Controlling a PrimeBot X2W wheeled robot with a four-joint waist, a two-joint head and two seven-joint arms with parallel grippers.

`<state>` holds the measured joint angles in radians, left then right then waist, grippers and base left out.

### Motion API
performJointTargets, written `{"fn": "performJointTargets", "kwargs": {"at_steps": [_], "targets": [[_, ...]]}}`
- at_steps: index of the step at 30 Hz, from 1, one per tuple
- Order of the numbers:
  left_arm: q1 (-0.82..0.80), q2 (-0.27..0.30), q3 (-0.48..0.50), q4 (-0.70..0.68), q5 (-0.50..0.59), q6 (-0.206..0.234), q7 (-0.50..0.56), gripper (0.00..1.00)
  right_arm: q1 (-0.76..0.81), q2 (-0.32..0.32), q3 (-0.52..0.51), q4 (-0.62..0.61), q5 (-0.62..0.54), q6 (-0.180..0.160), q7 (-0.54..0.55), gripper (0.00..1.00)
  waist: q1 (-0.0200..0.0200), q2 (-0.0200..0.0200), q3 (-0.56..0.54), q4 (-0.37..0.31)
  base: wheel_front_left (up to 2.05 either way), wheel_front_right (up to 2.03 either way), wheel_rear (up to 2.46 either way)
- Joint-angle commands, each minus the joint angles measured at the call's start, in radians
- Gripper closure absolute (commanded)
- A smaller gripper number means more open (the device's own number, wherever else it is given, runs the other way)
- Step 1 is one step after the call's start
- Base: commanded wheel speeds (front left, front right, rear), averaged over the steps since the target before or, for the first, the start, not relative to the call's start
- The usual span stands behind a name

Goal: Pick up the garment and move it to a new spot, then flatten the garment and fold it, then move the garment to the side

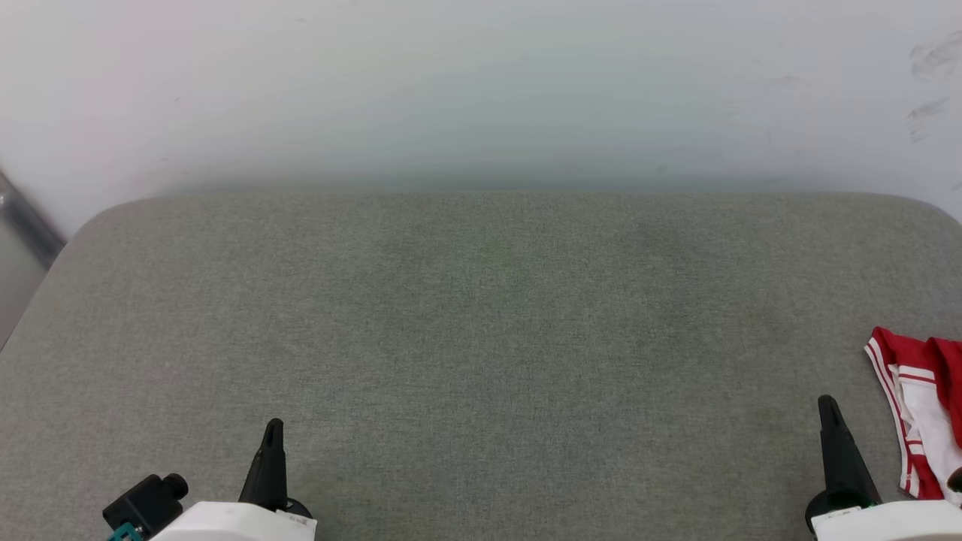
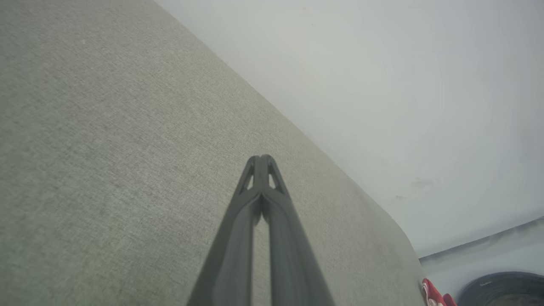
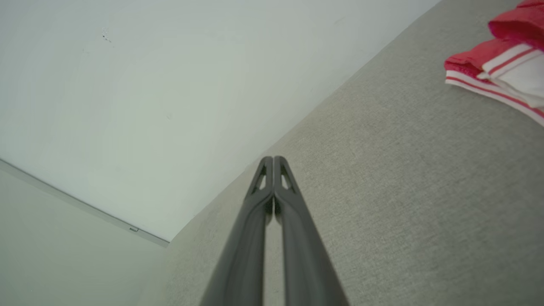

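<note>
The garment [image 1: 921,406], red with a white sleeve and striped trim, lies bunched at the right edge of the grey padded table, partly cut off by the frame. The right wrist view shows the garment [image 3: 505,68] in its upper right corner, and a red scrap of the garment [image 2: 431,293] peeks in at the bottom right of the left wrist view. My right gripper [image 1: 827,406] hovers just left of it, shut, holding nothing. My left gripper [image 1: 274,428] sits at the lower left, also shut and empty. Both pairs of tips meet in the wrist views, left gripper [image 2: 260,158] and right gripper [image 3: 273,159].
The grey fabric table [image 1: 481,315] spans the view, with rounded far corners against a white wall [image 1: 481,90]. A dark round object [image 2: 503,289] sits on the floor beyond the table's corner.
</note>
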<state>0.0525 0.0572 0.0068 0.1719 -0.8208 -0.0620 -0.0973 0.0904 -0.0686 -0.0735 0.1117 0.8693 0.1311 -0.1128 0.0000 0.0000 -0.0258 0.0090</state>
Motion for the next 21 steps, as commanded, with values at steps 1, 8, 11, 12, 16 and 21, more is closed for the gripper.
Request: {"fn": "performJointTargets", "kwargs": {"at_steps": [1, 8, 11, 12, 16, 21], "targets": [[-0.024, 0.007, 0.006, -0.006, -0.030, -0.006, 0.008, 1.00, -0.029, -0.011, 0.001, -0.005, 0.031, 0.000, 0.007, 1.00, 0.0000, 0.0000, 0.000, 0.000, 0.00, 0.00, 0.00], [-0.040, 0.008, 0.016, 0.003, -0.122, -0.014, 0.030, 1.00, -0.050, -0.012, 0.002, 0.011, 0.120, 0.000, 0.028, 1.00, 0.0000, 0.0000, 0.003, -0.001, 0.00, 0.00, 0.00], [-0.049, 0.008, 0.020, 0.006, -0.159, -0.018, 0.039, 1.00, -0.058, -0.012, 0.002, 0.018, 0.155, 0.000, 0.037, 1.00, 0.0000, 0.0000, 0.004, -0.001, 0.00, 0.00, 0.00], [-0.052, 0.008, 0.021, 0.008, -0.172, -0.019, 0.042, 1.00, -0.061, -0.012, 0.002, 0.020, 0.167, 0.000, 0.040, 1.00, 0.0000, 0.0000, 0.004, -0.001, 0.00, 0.00, 0.00], [-0.058, 0.008, 0.026, 0.013, -0.219, -0.022, 0.053, 1.00, -0.071, -0.012, 0.002, 0.028, 0.213, 0.000, 0.051, 1.00, 0.0000, 0.0000, 0.006, -0.002, 0.00, 0.00, 0.00], [-0.071, 0.008, 0.032, 0.018, -0.275, -0.028, 0.068, 1.00, -0.086, -0.012, 0.002, 0.038, 0.267, 0.000, 0.066, 1.00, 0.0000, 0.0000, 0.007, -0.002, 0.00, 0.00, 0.00]]}}
